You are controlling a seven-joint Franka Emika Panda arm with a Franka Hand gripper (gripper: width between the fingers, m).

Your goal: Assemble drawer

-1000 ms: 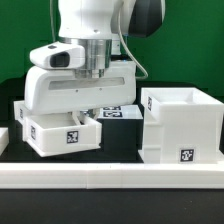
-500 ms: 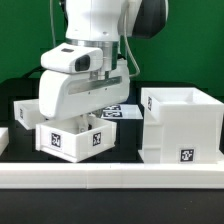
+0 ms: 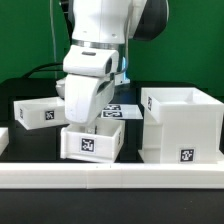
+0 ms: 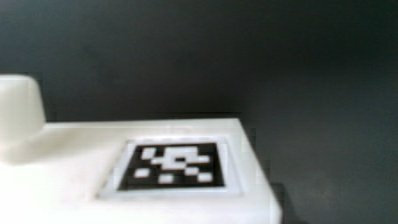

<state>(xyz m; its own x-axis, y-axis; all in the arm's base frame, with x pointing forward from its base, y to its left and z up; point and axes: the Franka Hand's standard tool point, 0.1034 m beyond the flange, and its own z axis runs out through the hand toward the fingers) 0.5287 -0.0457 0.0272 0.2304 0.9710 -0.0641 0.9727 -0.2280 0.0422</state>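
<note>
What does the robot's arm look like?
The glossy white robot arm is made of rounded shells, with a black rounded joint cover near the top and a thin pale grey cable hanging beside it. Its boxy white gripper shows no markings.

**Clearances and obstacles.** 2 trays, 1 housing and 1 rail bound the working area.

- The near tray [image 3: 92, 142] stands just beside the housing [image 3: 180, 125], with only a narrow gap of dark table [image 3: 132, 150] between them.
- The far tray [image 3: 40, 112] sits behind, toward the exterior view's left. Bare table lies open in front of it.
- The front rail [image 3: 110, 178] closes the whole near edge.
- The arm [image 3: 100, 50] and its gripper [image 3: 90, 125] fill the space above the near tray, so access from overhead is blocked there.
- The housing's open top stands clear.
- The marker board [image 3: 118, 110] lies flat behind the arm.
- In the wrist view, open dark table fills most of the picture.
</note>
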